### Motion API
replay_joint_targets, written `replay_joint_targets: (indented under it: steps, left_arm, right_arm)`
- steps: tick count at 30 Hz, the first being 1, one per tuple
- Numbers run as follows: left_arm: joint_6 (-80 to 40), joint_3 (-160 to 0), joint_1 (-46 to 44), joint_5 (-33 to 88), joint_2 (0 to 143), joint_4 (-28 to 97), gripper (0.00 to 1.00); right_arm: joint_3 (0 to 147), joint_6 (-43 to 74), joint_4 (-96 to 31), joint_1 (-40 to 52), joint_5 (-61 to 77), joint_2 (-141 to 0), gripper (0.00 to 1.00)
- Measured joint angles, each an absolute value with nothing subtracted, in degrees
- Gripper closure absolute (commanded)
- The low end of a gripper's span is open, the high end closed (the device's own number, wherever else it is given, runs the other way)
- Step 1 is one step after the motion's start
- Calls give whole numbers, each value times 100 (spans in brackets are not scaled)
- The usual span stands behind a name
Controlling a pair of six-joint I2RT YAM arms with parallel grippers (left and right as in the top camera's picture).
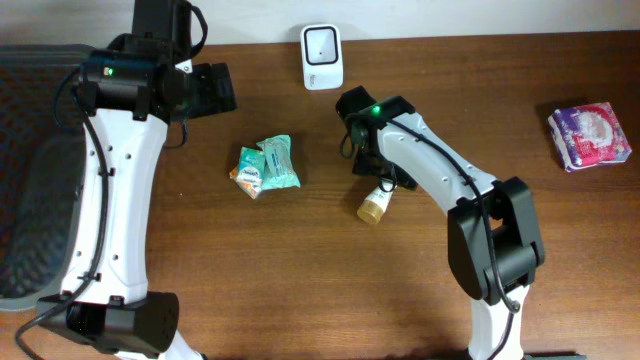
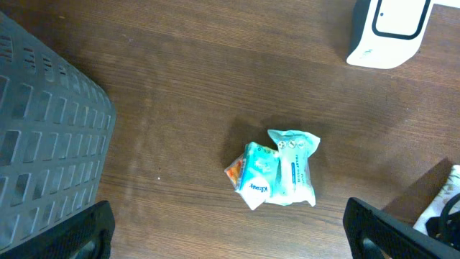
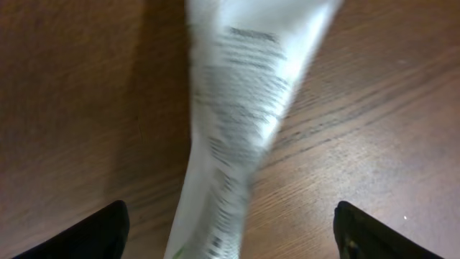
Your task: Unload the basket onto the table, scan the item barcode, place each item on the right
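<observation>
The item to scan was a white tube with a gold cap (image 1: 375, 205), and it was on the desk (image 1: 300, 280) under the right tool (image 3: 228, 234), well below the white barcode scanner (image 1: 322, 56). In the right wrist view, the 2 fingers (image 3: 93, 232) of this tool stood wide apart and the blurred tube ran between them, with no finger touching it as far as I could see. The left tool (image 1: 213, 88) was also spread apart and empty, above a bundle of tissue packs (image 2: 277, 173). The tube looked light and soft, so I judged that a hard squeeze could dent it, and its smooth skin could slip. The best hold seemed to be across the middle of the body, away from the printed text, so the barcode stays free for the scanner.
</observation>
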State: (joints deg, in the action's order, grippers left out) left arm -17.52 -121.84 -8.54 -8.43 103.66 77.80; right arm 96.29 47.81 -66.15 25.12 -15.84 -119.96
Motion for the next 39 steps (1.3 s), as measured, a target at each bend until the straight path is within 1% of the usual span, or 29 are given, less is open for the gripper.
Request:
replay_joint_targets:
  steps: [4, 6, 10, 12, 14, 15, 16, 17, 18, 19, 20, 22, 25, 26, 27, 28, 29, 31, 33, 34, 35, 37, 39]
  left_arm:
    - [-1752, -12184, -854, -843, 10366, 7782, 1]
    - [-1752, -12184, -854, -843, 10366, 7780, 1]
    - [-1752, -12184, -854, -843, 10366, 7780, 1]
    - [-1752, -12184, -854, -843, 10366, 7782, 1]
    - [-1752, -12184, -854, -843, 10366, 7782, 1]
    - [-1752, -12184, -854, -843, 10366, 7782, 1]
    - [-1752, -12184, -854, -843, 10366, 7782, 1]
    - [-1752, -12184, -854, -843, 10366, 7780, 1]
    - [-1752, -12184, -854, -843, 10366, 7782, 1]
    - [-1752, -12184, -854, -843, 10366, 7782, 1]
    - [-1752, -12184, -854, -843, 10366, 7780, 1]
    - [-1752, -12184, -854, -843, 10366, 7773, 1]
    - [-1752, -12184, -854, -843, 10366, 7782, 1]
    - [-1752, -12184, -854, -843, 10366, 7787, 1]
    - [-1752, -12184, -854, -840, 10366, 7782, 1]
    - [-1752, -12184, -854, -843, 10366, 7780, 1]
    - [-1752, -12184, -854, -843, 10366, 7787, 1]
    - [-1752, -12184, -854, -845, 10366, 7778, 1]
    - [-1752, -12184, -854, -843, 10366, 7782, 1]
    - [-1752, -12184, -854, -843, 10366, 7782, 1]
    - [-1752, -12184, -854, -843, 10366, 7782, 1]
    - [-1752, -12184, -854, -843, 10366, 7784, 1]
    - [-1752, -12184, -854, -843, 10366, 7780, 1]
  right_arm:
    - [9629, 3892, -6591, 2226, -908, -11994, 0]
    - [9633, 3415, -6591, 1885, -362, -11946, 1]
    - [9701, 2449, -6711, 784, 1166, -11821, 1]
    - [9703, 1879, -7111, 314, 1822, -11821, 1]
    - [9703, 1389, -7334, 130, 2191, -11821, 1]
    - [9695, 1085, -7463, 117, 2340, -11821, 4]
    - [9642, 821, -7483, 128, 2473, -11817, 10]
    - [9566, 720, -7454, 148, 2528, -11813, 19]
    - [9450, 633, -7413, 163, 2578, -11808, 24]
    - [9295, 552, -7303, 189, 2620, -11802, 40]
    - [9096, 523, -7135, 244, 2714, -11802, 53]
    - [8777, 471, -6598, 370, 3022, -11793, 57]
    - [8608, 801, -5688, 631, 3468, -11791, 55]
    - [8604, 1059, -5297, 755, 3577, -11791, 52]
    - [8600, 1243, -5013, 878, 3625, -11791, 50]
    - [8600, 1629, -4445, 1142, 3710, -11791, 50]
    - [8602, 1765, -4265, 1280, 3743, -11791, 49]
    - [8604, 1955, -4005, 1538, 3806, -11791, 44]
    - [8626, 2029, -4163, 1623, 3852, -11789, 40]
    - [8680, 2082, -4440, 1603, 3872, -11789, 34]
    - [8768, 2106, -4694, 1522, 3868, -11780, 31]
    - [9024, 2121, -5266, 1297, 3865, -11771, 29]
    - [9170, 2123, -5446, 1048, 3747, -11756, 27]
